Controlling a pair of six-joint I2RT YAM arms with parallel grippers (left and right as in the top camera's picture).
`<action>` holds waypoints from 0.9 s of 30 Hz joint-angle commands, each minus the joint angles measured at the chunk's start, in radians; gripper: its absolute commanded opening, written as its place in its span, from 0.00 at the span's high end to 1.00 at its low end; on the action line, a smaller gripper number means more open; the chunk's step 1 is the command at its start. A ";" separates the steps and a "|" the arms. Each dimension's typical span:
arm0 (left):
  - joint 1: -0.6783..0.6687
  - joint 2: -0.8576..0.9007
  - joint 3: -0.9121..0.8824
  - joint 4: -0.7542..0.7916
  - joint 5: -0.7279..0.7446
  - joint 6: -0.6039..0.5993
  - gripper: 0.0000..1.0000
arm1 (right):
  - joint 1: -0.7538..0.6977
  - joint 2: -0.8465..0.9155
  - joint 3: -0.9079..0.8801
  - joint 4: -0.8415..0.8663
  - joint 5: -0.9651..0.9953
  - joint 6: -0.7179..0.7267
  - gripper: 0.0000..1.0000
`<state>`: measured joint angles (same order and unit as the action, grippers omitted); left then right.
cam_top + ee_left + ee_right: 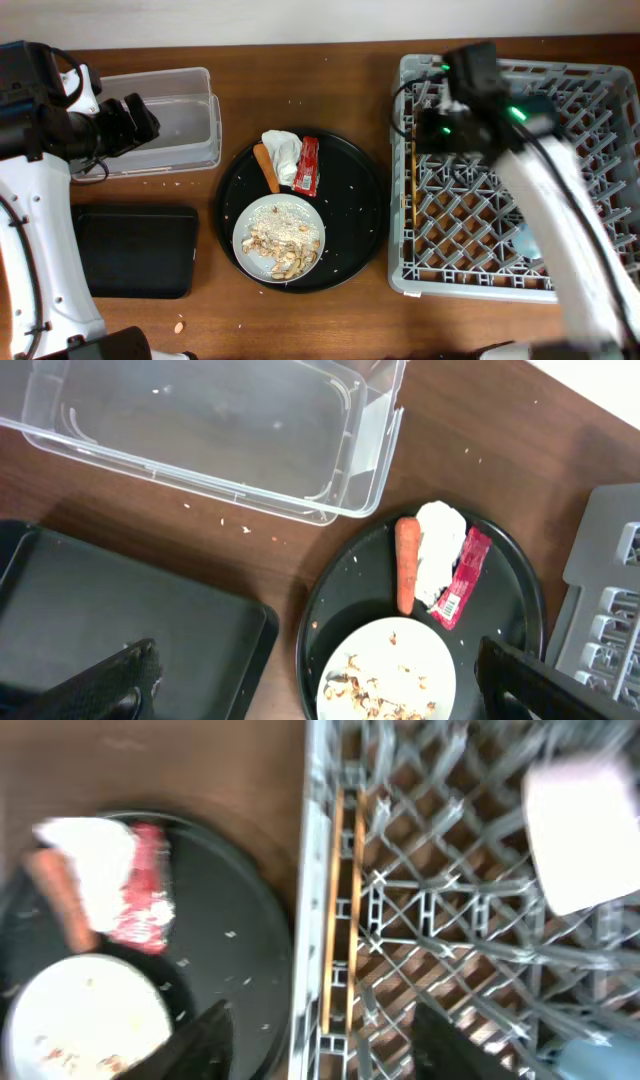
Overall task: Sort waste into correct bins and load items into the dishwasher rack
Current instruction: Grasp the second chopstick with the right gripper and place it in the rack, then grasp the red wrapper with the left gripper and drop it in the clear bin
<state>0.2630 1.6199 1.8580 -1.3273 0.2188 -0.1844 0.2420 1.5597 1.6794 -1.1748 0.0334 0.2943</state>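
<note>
A round white plate with rice and brownish scraps sits on the round black tray. Beside it lie the orange sausage piece, the crumpled white tissue and the red wrapper. They also show in the left wrist view: plate, sausage, tissue, wrapper. My left gripper is open and empty, by the clear tub. My right gripper is open and empty over the rack's left edge. The chopsticks, white bowl and blue cup are in the rack.
The shallow black rectangular tray lies at the front left, below the clear tub. A small orange crumb lies on the wood near the front edge. Loose crumbs dot the table and the round tray.
</note>
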 commanded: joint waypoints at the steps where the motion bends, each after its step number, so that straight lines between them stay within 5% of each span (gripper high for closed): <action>1: 0.004 -0.023 0.009 0.002 -0.006 -0.012 0.01 | 0.047 -0.403 0.009 -0.009 -0.014 -0.048 0.02; 6: 0.004 -0.023 0.009 0.002 -0.006 -0.012 0.01 | 0.046 -0.816 0.008 -0.120 0.113 -0.055 0.02; 12: 0.004 -0.023 0.009 0.002 -0.006 -0.012 0.01 | 0.046 -0.853 -0.212 -0.094 0.407 -0.055 0.02; 15: 0.004 -0.023 0.009 0.002 -0.006 -0.012 0.01 | -0.033 -0.932 -0.555 0.278 0.408 -0.055 0.02; 20: 0.004 -0.023 0.009 0.002 -0.006 -0.012 0.00 | -0.166 -1.302 -1.307 1.008 0.037 -0.055 0.02; 24: 0.004 -0.023 0.009 0.002 -0.006 -0.012 0.01 | -0.206 -1.555 -1.591 1.087 -0.048 -0.054 0.02; 27: 0.004 -0.023 0.009 0.002 -0.006 -0.012 0.01 | -0.204 -1.556 -1.674 1.138 -0.040 -0.052 0.02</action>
<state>0.2630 1.6154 1.8580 -1.3273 0.2115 -0.1844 0.0452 0.0166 0.0505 -0.0414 0.0120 0.2356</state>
